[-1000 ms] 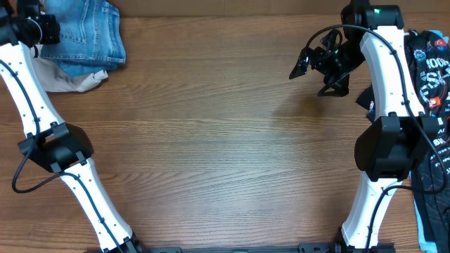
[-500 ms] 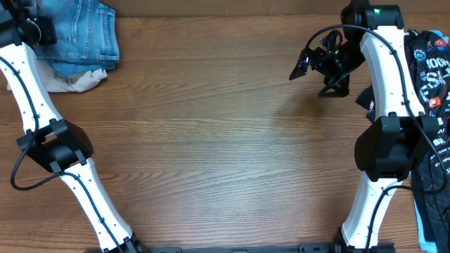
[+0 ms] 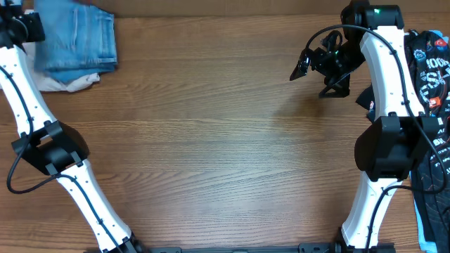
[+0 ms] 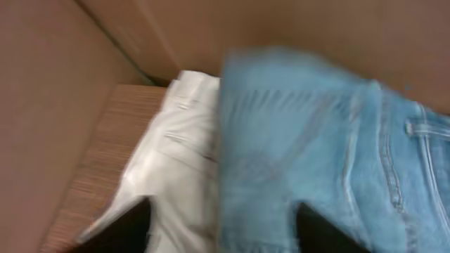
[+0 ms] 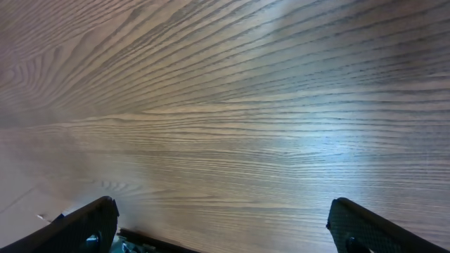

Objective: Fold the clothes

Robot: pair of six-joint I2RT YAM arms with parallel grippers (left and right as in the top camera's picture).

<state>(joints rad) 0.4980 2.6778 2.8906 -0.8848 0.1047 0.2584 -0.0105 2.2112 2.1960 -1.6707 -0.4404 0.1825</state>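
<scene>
Jeans lie atop beige trousers; seams run front-to-back.

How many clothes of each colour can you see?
Blue jeans: 1
Beige trousers: 1
Black printed tee: 1
Pale-blue garment: 1
Total: 4

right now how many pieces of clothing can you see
4: jeans far left, beige trousers under them, black printed tee at right edge, pale-blue garment beside it; more may be hidden.
</scene>
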